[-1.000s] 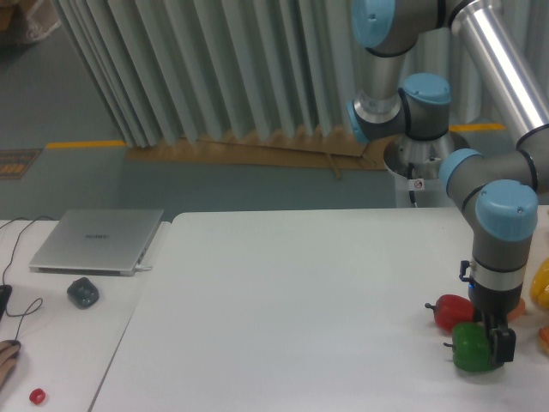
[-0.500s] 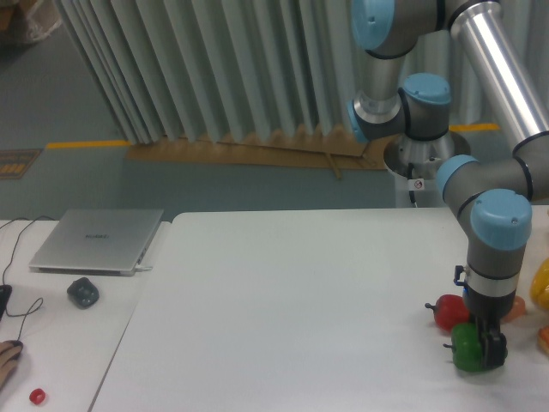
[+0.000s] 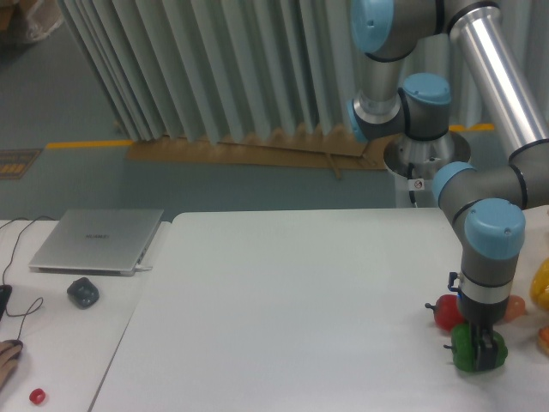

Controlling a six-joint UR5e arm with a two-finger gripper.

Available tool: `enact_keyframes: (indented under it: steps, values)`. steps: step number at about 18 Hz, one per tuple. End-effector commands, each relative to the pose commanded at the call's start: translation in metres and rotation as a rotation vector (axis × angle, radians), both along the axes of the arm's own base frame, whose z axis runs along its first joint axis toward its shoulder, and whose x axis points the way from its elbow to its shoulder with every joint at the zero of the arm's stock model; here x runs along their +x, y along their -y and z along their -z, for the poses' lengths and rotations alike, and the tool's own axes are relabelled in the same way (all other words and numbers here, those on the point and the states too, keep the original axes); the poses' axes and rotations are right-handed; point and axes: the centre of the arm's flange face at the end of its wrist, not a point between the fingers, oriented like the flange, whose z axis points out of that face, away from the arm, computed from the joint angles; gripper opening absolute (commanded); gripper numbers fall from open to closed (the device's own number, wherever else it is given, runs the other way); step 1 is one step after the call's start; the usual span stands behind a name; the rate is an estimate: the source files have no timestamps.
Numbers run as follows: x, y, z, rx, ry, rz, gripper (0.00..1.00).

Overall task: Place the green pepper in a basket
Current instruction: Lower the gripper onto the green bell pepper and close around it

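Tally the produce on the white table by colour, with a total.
Green: 1, the green pepper under the tool
Red: 1, the red pepper
Yellow: 1, cut off at the right edge
Orange: 2, both partly hidden
Total: 5

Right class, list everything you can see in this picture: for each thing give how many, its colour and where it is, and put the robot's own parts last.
green pepper: one, glossy green, near right of the white table, under the gripper
red pepper: one, red, just behind the green one, partly hidden by the arm
yellow item: one, yellow, right edge, cut off
orange items: two, orange, right edge, too hidden to name
white table: one, white, centre
laptop: one, silver, closed, on the left side table
mouse: one, dark, in front of the laptop
small red thing: one, red, bottom left
cables: black, far left
gripper: one, dark, its fingers down around the green pepper; whether they pinch it is unclear
arm: one, silver with blue joints, right

No basket is in view.
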Motion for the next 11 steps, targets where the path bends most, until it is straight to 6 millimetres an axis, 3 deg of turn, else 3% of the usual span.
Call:
enact_keyframes:
  steps: [1, 11]
  values:
    - [0.0, 0.0, -0.001, 0.001, -0.001, -0.002, 0.58]
    - [0.001, 0.002, -0.019, 0.018, -0.019, 0.002, 0.55]
